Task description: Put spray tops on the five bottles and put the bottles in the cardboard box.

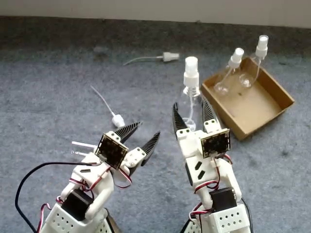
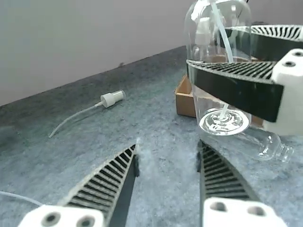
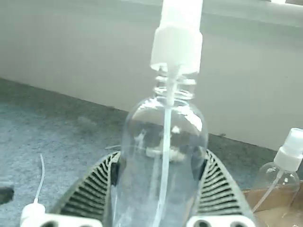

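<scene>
Right gripper [image 1: 190,109] of mine clamps a clear round bottle [image 1: 191,94], upright, white spray top [image 1: 191,68] fitted, near the cardboard box [image 1: 268,120]. Inside stand two capped bottles [image 1: 222,86]. My left gripper [image 1: 148,129] gapes, empty.

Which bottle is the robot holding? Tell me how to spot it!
Find the brown cardboard box on the grey carpet. Beside it, a clear round bottle with a white spray top is upright between the black fingers of the right gripper. The two similar bottles nearby sit inside the box; this one is outside, gripped.
</scene>
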`<act>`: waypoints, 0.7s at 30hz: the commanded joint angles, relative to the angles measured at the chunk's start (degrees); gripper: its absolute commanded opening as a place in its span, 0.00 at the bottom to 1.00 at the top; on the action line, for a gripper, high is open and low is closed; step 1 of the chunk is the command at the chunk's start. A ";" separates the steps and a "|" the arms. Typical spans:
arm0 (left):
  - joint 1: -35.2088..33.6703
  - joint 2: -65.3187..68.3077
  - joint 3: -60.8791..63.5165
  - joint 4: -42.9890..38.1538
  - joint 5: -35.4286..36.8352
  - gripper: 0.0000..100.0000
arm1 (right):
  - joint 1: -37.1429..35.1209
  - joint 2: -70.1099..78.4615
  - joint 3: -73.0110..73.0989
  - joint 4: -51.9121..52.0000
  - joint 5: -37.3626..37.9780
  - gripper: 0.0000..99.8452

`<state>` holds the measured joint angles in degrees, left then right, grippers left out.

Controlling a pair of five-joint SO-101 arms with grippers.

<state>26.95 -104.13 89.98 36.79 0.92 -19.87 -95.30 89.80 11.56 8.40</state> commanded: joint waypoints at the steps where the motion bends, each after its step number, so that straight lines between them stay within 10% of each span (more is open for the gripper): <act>1: 2.59 -0.31 0.66 0.00 0.70 0.15 | 0.31 -0.75 -3.30 -2.33 0.09 0.07; 21: 5.93 -0.31 7.08 -10.02 0.62 0.15 | 0.57 -0.13 -15.87 -2.24 0.09 0.07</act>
<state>31.52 -104.04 95.87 28.26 0.92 -19.96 -95.30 74.68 11.56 8.40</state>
